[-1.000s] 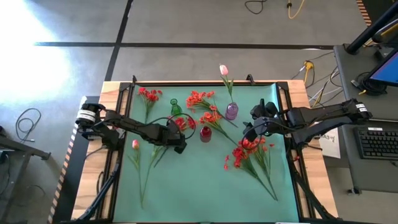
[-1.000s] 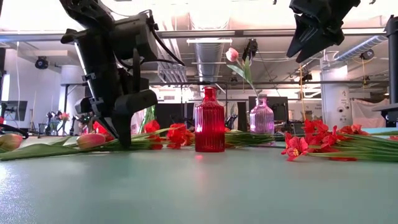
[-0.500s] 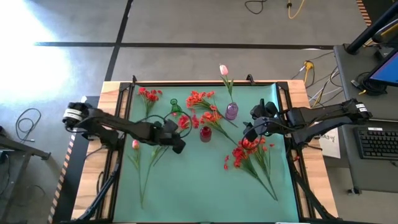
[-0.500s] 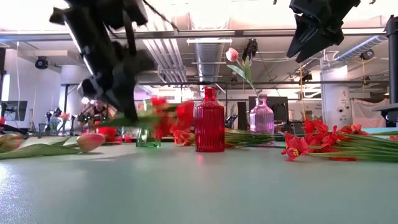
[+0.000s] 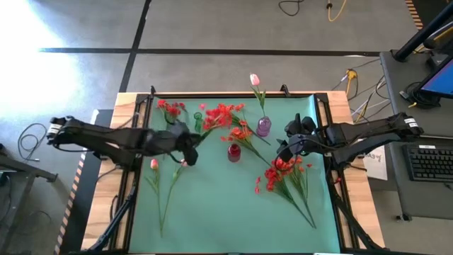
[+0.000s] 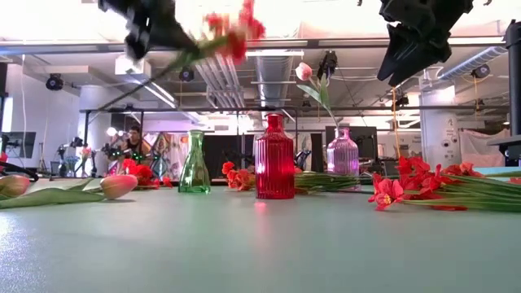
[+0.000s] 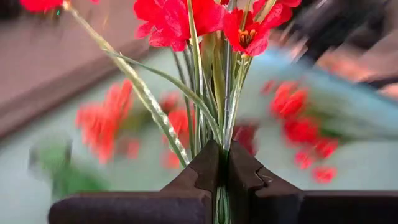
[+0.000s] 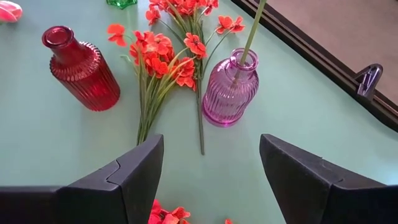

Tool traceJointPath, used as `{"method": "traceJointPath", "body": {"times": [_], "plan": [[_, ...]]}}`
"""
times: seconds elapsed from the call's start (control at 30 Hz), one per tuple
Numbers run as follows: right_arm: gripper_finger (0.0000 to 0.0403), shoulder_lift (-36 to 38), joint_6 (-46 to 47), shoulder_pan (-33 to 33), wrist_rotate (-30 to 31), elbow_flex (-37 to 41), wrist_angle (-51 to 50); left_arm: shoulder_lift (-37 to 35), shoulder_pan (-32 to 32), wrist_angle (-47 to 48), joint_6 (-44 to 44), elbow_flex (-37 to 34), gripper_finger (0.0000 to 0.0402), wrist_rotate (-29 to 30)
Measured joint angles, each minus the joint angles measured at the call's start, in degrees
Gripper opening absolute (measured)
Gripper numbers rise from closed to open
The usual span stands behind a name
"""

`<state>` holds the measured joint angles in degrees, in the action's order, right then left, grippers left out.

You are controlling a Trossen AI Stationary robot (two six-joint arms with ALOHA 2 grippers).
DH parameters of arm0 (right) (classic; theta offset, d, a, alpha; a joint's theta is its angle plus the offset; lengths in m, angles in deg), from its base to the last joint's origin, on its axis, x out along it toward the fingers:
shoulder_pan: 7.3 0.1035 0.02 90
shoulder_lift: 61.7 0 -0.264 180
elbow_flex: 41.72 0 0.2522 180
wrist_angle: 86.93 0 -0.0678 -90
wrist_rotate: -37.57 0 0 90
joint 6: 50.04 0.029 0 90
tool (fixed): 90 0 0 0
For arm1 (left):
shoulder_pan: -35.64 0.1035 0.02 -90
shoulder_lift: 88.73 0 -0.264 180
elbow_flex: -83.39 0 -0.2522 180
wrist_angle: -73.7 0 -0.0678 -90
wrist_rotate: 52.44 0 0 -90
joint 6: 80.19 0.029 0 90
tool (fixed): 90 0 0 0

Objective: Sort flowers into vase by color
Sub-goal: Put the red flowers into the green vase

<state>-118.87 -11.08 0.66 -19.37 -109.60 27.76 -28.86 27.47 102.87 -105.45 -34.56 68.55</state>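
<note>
Red ribbed vase (image 8: 79,67), purple ribbed vase (image 8: 230,91), green vase (image 6: 194,165), red blossoms (image 7: 186,18), teal table cover (image 5: 226,205).

1. The left claw (image 7: 217,177), clamped on a red flower bunch (image 5: 212,117), has risen high off the bench (image 5: 233,205).
2. The green vase (image 6: 194,163) is now uncovered in the low view.

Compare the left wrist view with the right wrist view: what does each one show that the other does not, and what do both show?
Only the left wrist view shows the left gripper with its jaws shut on the stems of a red flower bunch.

Only the right wrist view shows the purple vase with one green stem in it, and the right gripper with its jaws wide apart and nothing between them.

Both show the red vase and the green mat with red flowers lying on it.
</note>
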Motion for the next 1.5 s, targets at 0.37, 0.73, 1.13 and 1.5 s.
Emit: {"method": "traceJointPath", "body": {"times": [0.37, 0.73, 1.13, 1.5], "plan": [[0.0254, -0.01, -1.21, 0.02, 0.16, 0.14, 2.98, -8.02, 8.78, -42.24, 29.44, -13.69, 0.0, -15.24], [0.0254, -0.05, -2.56, 0.02, 0.15, 0.14, 5.26, -6.13, 27.59, -66.39, 38.49, -26.55, 0.0, -23.37], [0.0256, -0.05, -2.57, 0.02, 0.15, 0.3, 5.46, 2.48, 39.39, -78.86, 30.35, -27.75, 0.0, -35.03], [0.0252, -0.05, -3.0, 0.02, 0.15, 0.36, 5.46, 7.15, 39.41, -82.82, 28.57, -28.11, 0.0, -35.12]]}}
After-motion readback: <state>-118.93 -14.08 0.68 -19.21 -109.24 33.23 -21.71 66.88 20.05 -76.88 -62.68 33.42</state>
